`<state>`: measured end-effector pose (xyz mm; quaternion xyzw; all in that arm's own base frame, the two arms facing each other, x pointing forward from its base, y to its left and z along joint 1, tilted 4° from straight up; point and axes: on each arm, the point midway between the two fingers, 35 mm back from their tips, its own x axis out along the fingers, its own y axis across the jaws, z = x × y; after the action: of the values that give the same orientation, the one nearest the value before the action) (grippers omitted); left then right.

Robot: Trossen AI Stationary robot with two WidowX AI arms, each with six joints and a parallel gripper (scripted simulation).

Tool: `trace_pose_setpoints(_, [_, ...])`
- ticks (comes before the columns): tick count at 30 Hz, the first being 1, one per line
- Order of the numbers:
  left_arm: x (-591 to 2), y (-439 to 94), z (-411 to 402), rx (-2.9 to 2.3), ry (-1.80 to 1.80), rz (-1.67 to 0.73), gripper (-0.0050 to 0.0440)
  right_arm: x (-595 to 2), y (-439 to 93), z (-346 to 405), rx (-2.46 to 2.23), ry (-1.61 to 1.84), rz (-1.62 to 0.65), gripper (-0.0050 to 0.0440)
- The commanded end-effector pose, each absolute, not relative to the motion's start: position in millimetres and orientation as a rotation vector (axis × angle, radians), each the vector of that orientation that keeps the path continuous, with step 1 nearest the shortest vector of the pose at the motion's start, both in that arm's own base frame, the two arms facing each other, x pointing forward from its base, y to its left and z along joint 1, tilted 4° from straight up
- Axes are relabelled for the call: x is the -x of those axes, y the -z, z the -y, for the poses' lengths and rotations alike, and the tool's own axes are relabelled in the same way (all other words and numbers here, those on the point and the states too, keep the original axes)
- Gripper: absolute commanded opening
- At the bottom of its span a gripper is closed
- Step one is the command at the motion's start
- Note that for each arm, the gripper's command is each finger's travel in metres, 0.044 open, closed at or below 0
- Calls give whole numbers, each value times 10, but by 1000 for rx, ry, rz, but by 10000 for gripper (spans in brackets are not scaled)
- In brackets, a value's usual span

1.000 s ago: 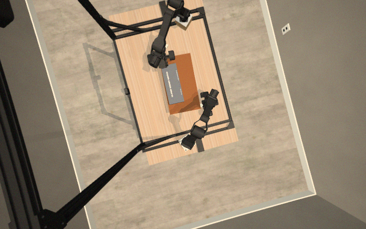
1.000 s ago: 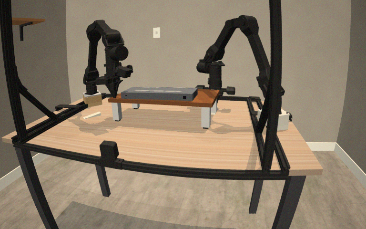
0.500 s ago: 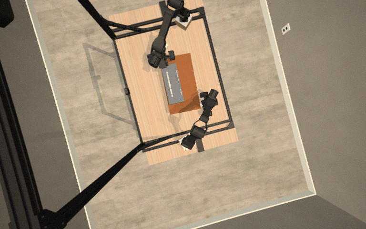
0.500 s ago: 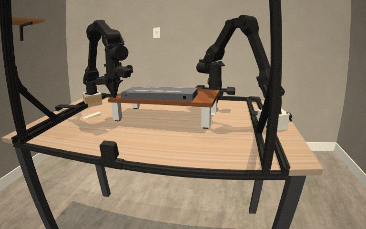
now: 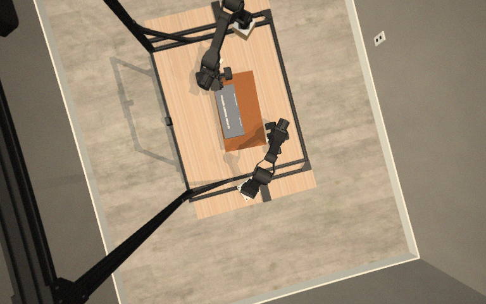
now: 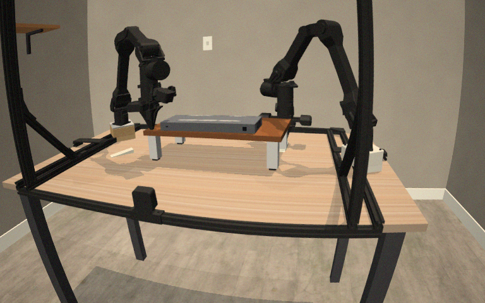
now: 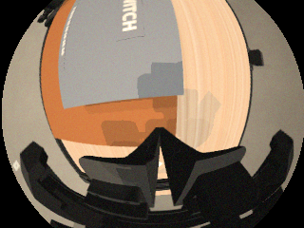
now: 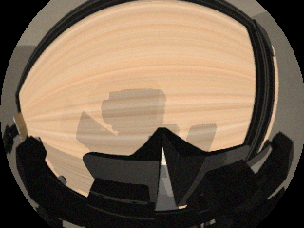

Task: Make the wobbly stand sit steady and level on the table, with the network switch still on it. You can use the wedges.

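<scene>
Two black hands meet the stand (image 5: 252,107) (image 6: 276,125) (image 7: 90,124) in the top view: the left hand (image 5: 219,85) (image 6: 152,127) (image 7: 159,130) at its eleven o'clock corner, fingers pressed together, the right hand (image 5: 269,137) (image 6: 285,115) (image 8: 161,131) by its four o'clock edge, also pressed together. The grey network switch (image 5: 229,113) (image 6: 211,125) (image 7: 119,62) lies on the stand. One pale wedge (image 5: 221,61) (image 6: 122,153) rests on the worktop (image 5: 186,118) (image 6: 214,192) (image 7: 214,47) (image 8: 166,57), toward eleven o'clock.
</scene>
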<state>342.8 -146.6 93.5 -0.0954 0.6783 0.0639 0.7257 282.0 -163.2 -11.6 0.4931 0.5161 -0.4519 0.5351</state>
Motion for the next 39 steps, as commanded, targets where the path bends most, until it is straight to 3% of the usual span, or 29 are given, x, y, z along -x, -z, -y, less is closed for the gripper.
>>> trace_pose_setpoints(1, [-3410,-854,1462,210,-150,-1511,0,-2813,120,1605,-1177,1074,-1236,0])
trace_pose_setpoints(36, [-3410,-854,1462,210,-150,-1511,0,-2810,119,1578,-1177,1074,-1236,0])
trace_pose_setpoints(37, [-3410,-854,1462,210,-150,-1511,0,-2850,121,1924,-1174,1081,-1223,0])
trace_pose_setpoints(39, [-3410,-854,1462,210,-150,-1511,0,-2850,121,1924,-1174,1081,-1223,0])
